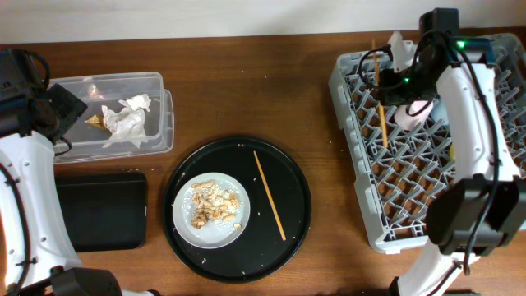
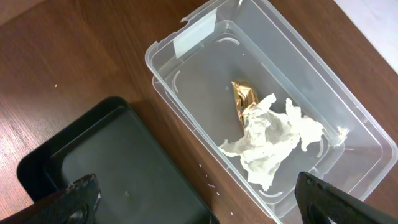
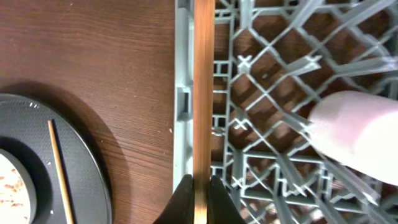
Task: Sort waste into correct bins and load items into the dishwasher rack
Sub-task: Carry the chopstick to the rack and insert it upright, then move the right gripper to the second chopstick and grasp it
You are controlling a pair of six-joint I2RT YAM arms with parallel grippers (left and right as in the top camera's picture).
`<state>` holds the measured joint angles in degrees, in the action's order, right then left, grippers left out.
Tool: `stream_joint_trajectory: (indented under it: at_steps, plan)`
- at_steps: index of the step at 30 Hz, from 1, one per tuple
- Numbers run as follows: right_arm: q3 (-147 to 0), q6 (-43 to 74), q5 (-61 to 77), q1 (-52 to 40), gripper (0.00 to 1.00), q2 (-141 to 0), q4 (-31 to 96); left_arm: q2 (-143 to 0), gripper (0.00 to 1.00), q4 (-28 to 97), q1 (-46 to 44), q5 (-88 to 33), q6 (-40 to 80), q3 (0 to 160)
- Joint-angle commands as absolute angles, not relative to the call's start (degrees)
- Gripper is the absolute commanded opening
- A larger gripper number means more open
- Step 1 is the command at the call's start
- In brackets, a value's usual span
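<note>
Pink cup (image 3: 354, 134) nr R pincer (image 3: 199, 188)

A thin wooden chopstick (image 1: 381, 115) lies over the square light-grey plastic dishwasher rack (image 1: 394, 197). The grey-white round plate (image 1: 209, 238), bearing beige-brown crumbly food scraps (image 1: 215, 203), sits on the round black tray (image 1: 296, 189).

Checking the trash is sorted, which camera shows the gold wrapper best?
The left wrist view: the gold wrapper lies large and sharp in the clear tub, against the tissue. Overhead shows the wrapper as a tiny speck; the right wrist view misses it.
</note>
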<state>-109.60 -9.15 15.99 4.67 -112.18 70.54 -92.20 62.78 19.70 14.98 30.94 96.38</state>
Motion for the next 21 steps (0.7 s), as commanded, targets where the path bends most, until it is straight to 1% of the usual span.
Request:
stream_joint_trajectory:
  at_steps: [1,3,6,11,15,20,21]
  plan:
    - [-109.6,-10.3,17.8,4.1,0.13,-115.8,70.4,-91.6,0.99,62.7,20.0,15.4,31.2,97.0]
    - [-109.6,-10.3,17.8,4.1,0.22,-117.0,70.7,-91.6,0.99,62.7,20.0,15.4,31.2,97.0]
    - [-109.6,-10.2,17.8,4.2,0.29,-118.1,71.0,-91.6,0.99,62.7,20.0,15.4,31.2,97.0]
    - [-109.6,-7.4,19.1,3.1,0.3,-117.3,73.4,-91.6,0.99,62.7,20.0,15.4,31.2,97.0]
    - [-109.6,-6.4,19.1,-0.2,0.32,-114.6,75.2,-91.6,0.99,62.7,20.0,15.4,31.2,97.0]
    - [-109.6,-5.3,19.3,-9.3,0.35,-111.6,79.4,-91.6,0.99,62.7,20.0,15.4,31.2,97.0]
    - [-109.6,-4.9,19.3,-11.8,0.38,-111.6,80.4,-91.6,0.99,62.7,20.0,15.4,31.2,97.0]
